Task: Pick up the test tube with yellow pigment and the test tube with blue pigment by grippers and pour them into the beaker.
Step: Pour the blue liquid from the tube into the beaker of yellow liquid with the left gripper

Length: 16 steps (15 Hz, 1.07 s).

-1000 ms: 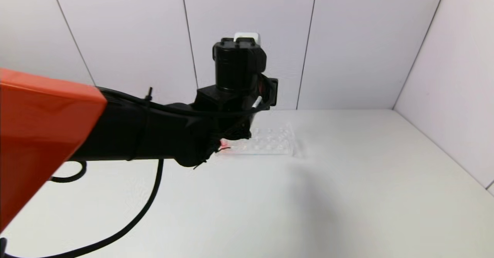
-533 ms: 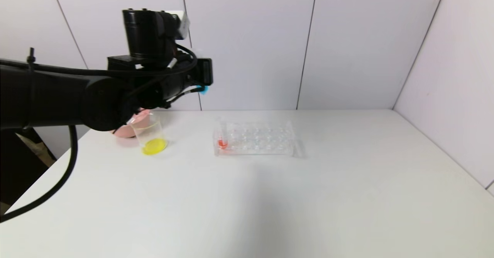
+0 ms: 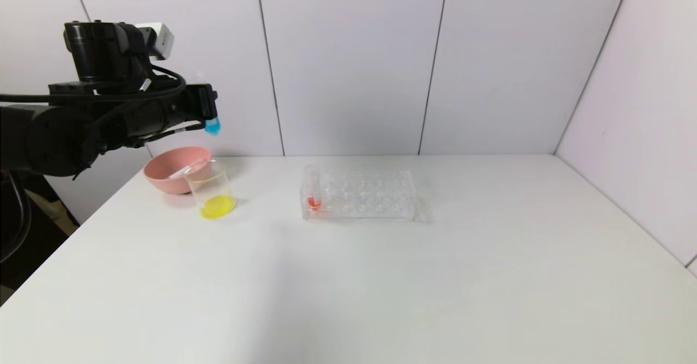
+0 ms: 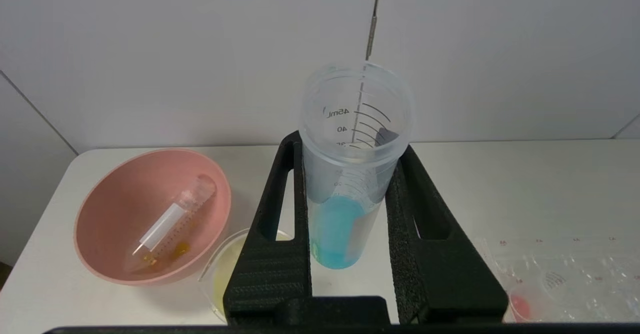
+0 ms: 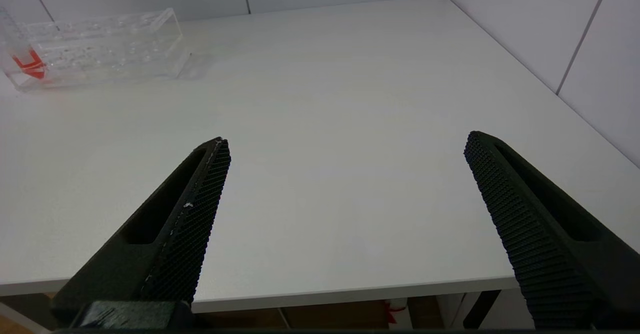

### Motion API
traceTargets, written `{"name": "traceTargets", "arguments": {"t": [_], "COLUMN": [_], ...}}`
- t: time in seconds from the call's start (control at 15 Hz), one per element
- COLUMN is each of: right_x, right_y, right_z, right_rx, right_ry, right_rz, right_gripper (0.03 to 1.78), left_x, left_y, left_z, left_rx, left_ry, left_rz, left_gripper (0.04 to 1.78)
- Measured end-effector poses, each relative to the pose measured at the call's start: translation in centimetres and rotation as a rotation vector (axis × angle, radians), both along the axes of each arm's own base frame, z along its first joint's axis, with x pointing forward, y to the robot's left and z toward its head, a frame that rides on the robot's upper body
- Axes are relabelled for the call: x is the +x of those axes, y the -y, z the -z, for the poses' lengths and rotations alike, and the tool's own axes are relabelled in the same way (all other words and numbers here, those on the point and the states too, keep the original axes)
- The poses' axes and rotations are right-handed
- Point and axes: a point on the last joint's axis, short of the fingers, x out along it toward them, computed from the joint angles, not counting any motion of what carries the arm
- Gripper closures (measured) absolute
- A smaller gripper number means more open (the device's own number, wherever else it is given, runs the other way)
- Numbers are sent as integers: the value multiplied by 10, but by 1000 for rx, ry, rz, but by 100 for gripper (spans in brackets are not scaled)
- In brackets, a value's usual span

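Left claw (image 4: pixel 350 214) clenched on the test tube with blue pigment (image 4: pixel 345 184), held high above the counter (image 3: pixel 381 277) at the far left, roughly 10 o'clock from the counter's middle. Blue tip (image 3: pixel 212 128) showed beyond the claw, up over the pink bowl (image 3: pixel 171 170). Tube upright between the fingers, mouth open; graduation marks on its wall, "45mL" and "40" legible, lower figures hidden by the fingers.

The beaker (image 3: pixel 212 192) stood just beside the bowl on its near side, a yellow pool (image 3: pixel 218 207) on its bottom. The test tube with yellow pigment (image 4: pixel 172 221) lay tilted inside the bowl, a yellow smear at its tip.

Clear tube rack (image 3: pixel 359 195) at 12 o'clock, well apart from the beaker, one red-tipped tube (image 3: pixel 313 192) standing in its left end. Small red print on the rack, too small to read.

Right claw (image 5: pixel 345 214) spread wide, empty, low over the counter's near right edge, nothing between its fingers.
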Motion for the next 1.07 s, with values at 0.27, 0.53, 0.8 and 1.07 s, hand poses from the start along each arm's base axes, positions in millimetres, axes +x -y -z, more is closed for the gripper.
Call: {"name": "traceTargets", "arguments": {"t": [0.27,0.53,0.8,1.07], "right_x": [0,0,0,0], "right_y": [0,0,0,0], "right_z": [0,0,0,0], "right_rx": [0,-1,0,0], "right_ry": [0,0,0,0], "right_rz": [0,0,0,0], "right_gripper": [10,10,10,10], "left_x": [0,-3,-4,-4], "left_y": [-45,-78,-88,-91], "left_z": [6,6,7,10], "left_rx": [-5,-3,5,12], "left_ry": [-21,-24,-27,-37], "left_rz": [-51,-79,-84,-90], "left_gripper": [137,137,137,137]}}
